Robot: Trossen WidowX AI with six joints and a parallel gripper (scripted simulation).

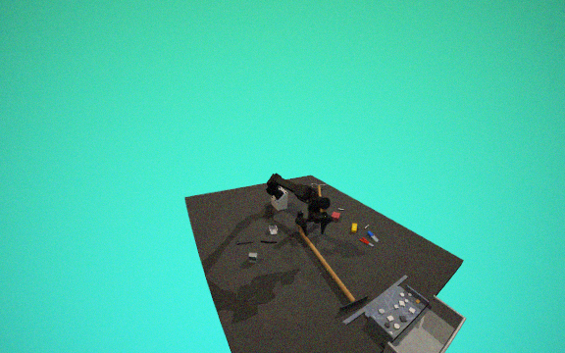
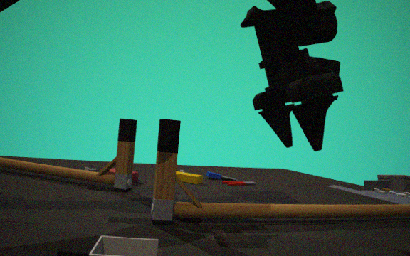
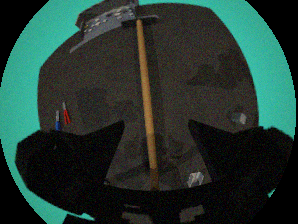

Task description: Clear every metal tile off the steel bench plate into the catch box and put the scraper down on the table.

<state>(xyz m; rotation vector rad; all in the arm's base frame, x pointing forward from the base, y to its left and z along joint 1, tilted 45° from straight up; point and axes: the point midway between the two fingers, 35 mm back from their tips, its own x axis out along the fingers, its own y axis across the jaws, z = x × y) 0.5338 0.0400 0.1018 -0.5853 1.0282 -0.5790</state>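
Note:
My gripper is open and empty, pointing down above the grip end of the long scraper. The scraper lies on the table, its upright black-topped grip at the near end and its dark blade by the near edge of the steel bench plate. In the exterior view clear space shows between fingertips and scraper. Several light and dark tiles and an orange one lie on the plate. The catch box is at its far end.
A second wooden-handled tool lies behind the arm. Red and yellow blocks and blue and red hand tools lie to one side. Small pale containers stand on the other.

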